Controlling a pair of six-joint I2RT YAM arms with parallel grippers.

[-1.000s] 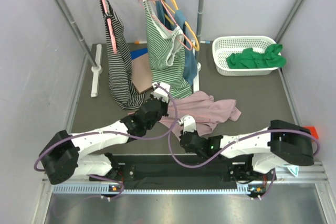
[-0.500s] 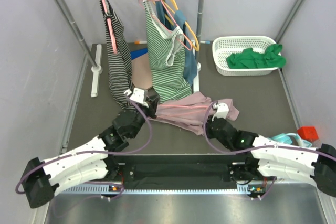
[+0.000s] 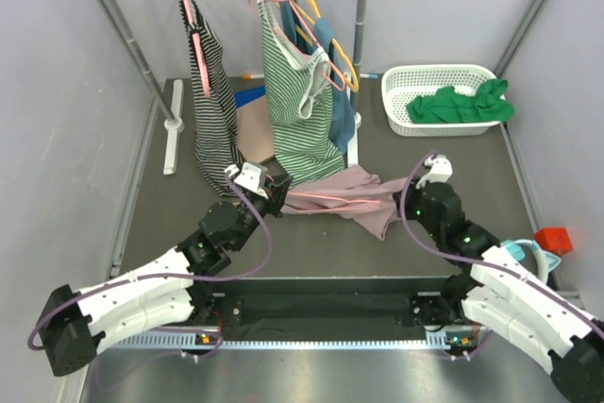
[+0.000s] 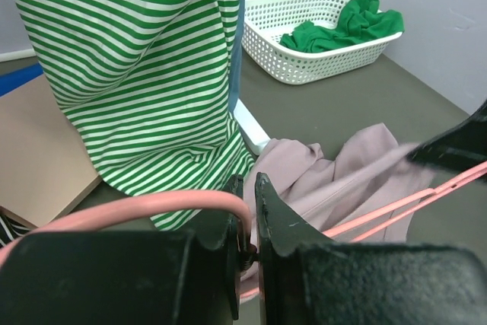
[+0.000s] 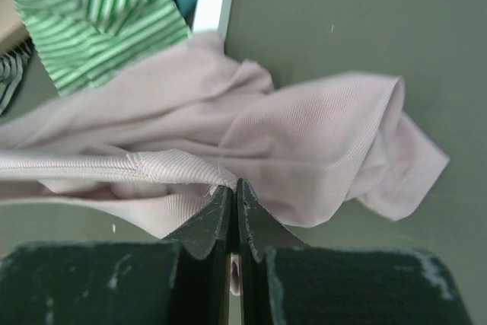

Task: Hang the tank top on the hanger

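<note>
Clamping left gripper (image 4: 249, 188) on the salmon-pink hanger (image 4: 114, 209); pinching right gripper (image 5: 233, 188) shut on the mauve tank top (image 5: 319, 135), stretched taut at the middle of the table (image 3: 472, 176). Probably threading now; next needing the hanger arm slid inside.

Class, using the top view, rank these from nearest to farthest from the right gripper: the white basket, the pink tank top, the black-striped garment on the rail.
1. The tank top, pinched in the jaws of the right gripper.
2. The white basket, at the back right.
3. The black-striped garment, hanging far left.
</note>
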